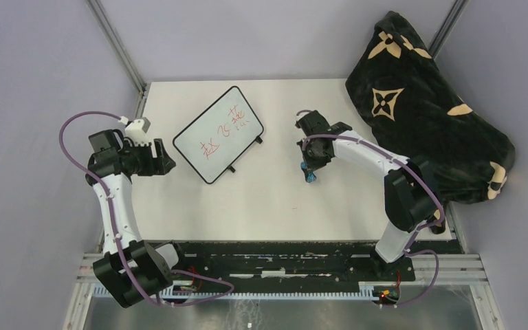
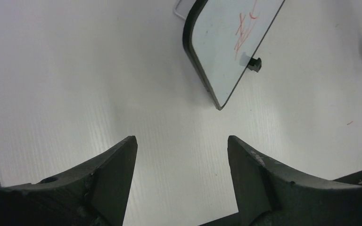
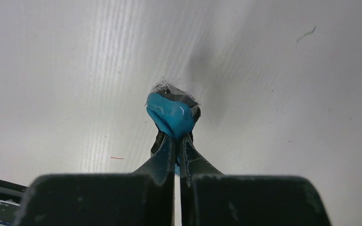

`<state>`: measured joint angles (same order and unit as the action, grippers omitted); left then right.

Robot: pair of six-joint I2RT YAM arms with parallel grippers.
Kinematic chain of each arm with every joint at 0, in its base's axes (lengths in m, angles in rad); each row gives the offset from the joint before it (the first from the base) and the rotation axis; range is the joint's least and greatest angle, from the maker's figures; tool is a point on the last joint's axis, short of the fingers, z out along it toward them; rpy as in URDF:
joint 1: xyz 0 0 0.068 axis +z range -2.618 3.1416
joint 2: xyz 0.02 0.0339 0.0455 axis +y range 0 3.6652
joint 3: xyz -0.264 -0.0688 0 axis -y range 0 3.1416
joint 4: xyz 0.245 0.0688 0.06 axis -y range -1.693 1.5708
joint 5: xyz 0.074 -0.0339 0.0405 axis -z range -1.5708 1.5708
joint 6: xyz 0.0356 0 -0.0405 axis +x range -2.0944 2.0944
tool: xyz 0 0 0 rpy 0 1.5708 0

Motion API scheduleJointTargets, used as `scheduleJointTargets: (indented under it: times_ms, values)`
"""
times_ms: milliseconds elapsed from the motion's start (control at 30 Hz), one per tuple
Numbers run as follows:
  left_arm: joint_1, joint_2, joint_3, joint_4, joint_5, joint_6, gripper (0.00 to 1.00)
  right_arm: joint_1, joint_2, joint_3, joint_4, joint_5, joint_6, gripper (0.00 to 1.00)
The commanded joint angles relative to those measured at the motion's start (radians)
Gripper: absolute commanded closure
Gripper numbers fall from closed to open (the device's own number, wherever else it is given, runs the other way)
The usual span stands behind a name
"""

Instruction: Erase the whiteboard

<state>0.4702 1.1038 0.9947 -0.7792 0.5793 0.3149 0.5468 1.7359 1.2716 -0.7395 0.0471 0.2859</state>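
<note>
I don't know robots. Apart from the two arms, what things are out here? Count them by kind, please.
whiteboard: 1
blue eraser, pinched in the right claw: 1
black patterned cloth: 1
Total: 3

Quick count: one whiteboard (image 1: 218, 135), one blue eraser (image 3: 169, 115), one black blanket with tan flower prints (image 1: 426, 110), one white table (image 1: 261, 203), two robot arms (left arm (image 1: 113, 199) and right arm (image 1: 364, 155), obviously) and two purple cables (image 1: 62, 136), one per arm.
</note>
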Motion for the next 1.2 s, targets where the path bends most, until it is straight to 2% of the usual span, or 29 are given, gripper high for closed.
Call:
scheduleJointTargets:
  times_ms: [0, 233, 433, 633, 900, 1033, 1167]
  values:
    - [0.004, 0.014, 0.083, -0.066, 0.161, 0.087, 0.24, -0.002, -0.033, 0.122, -0.032, -0.021, -0.025, 1.0]
    - [0.004, 0.032, 0.132, -0.087, 0.225, 0.12, 0.25, -0.004, -0.016, 0.195, -0.007, -0.071, -0.055, 1.0]
    - [0.005, 0.161, 0.154, -0.063, 0.306, 0.136, 0.28, -0.002, 0.056, 0.309, 0.053, -0.182, -0.061, 1.0]
    - [0.005, 0.24, 0.196, -0.041, 0.316, 0.176, 0.31, -0.004, 0.137, 0.44, 0.101, -0.275, -0.06, 0.99]
    - [0.005, 0.301, 0.221, 0.055, 0.377, 0.095, 0.34, -0.004, 0.255, 0.534, 0.219, -0.37, 0.0, 0.99]
    - [0.002, 0.331, 0.233, 0.14, 0.407, 0.032, 0.35, -0.002, 0.319, 0.617, 0.256, -0.394, 0.041, 1.0]
    - [0.001, 0.393, 0.268, 0.157, 0.422, 0.027, 0.38, -0.003, 0.372, 0.725, 0.261, -0.397, 0.059, 0.99]
